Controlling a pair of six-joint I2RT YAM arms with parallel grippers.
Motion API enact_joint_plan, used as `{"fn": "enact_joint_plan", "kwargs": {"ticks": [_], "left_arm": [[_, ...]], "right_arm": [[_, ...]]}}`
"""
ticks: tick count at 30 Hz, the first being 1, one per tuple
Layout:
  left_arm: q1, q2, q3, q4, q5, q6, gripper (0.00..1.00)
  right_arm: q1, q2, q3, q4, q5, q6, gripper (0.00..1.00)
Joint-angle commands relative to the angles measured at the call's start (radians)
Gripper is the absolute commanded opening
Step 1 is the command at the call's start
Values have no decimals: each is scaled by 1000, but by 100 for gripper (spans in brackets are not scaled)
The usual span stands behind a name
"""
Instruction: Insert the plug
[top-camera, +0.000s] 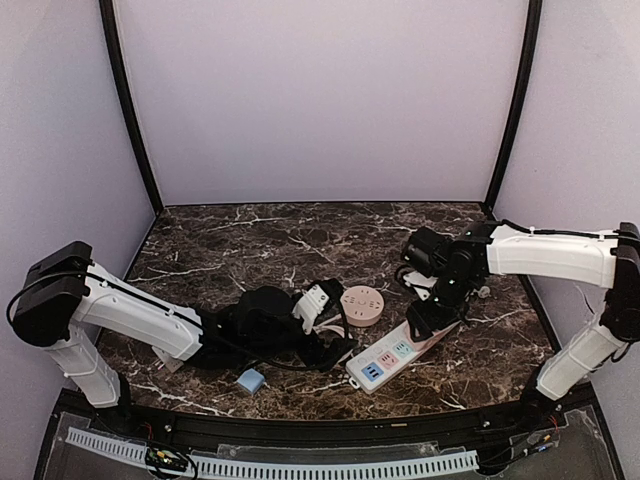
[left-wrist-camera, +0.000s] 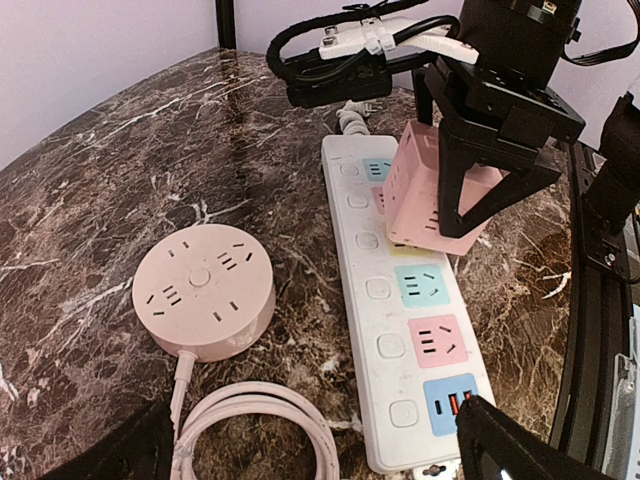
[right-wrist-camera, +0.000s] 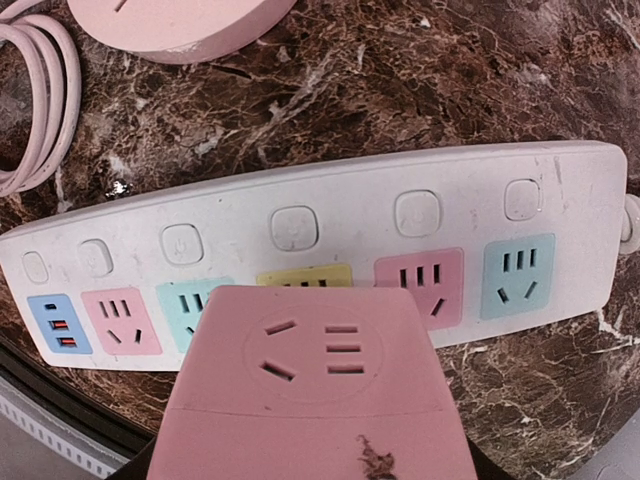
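Observation:
A pink cube plug adapter (left-wrist-camera: 432, 185) is gripped by my right gripper (left-wrist-camera: 485, 205), whose black fingers (left-wrist-camera: 452, 200) close on its sides. It hangs tilted over the yellow socket of the white power strip (left-wrist-camera: 392, 345), its lower edge at or just above the strip. In the right wrist view the cube (right-wrist-camera: 320, 390) covers most of the yellow socket (right-wrist-camera: 305, 275) of the strip (right-wrist-camera: 330, 215). From above, my right gripper (top-camera: 432, 316) is over the strip (top-camera: 390, 358). My left gripper (top-camera: 318, 303) is open and empty, its fingertips (left-wrist-camera: 495, 445) beside the strip's near end.
A round pink socket hub (left-wrist-camera: 203, 290) with a coiled pink cable (left-wrist-camera: 262, 420) lies left of the strip; it also shows from above (top-camera: 362, 305). A small blue block (top-camera: 251, 381) lies near the front edge. Black frame posts stand at the back corners.

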Motion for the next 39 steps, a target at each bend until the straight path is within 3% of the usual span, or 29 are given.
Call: {"fn": "enact_joint_plan", "kwargs": {"ticks": [1, 39], "left_arm": [[5, -3, -13, 16, 4, -10, 99], [5, 6, -8, 16, 14, -12, 99]], "right_arm": [[17, 28, 26, 21, -16, -6, 0], [25, 27, 0, -25, 41, 23, 0]]}}
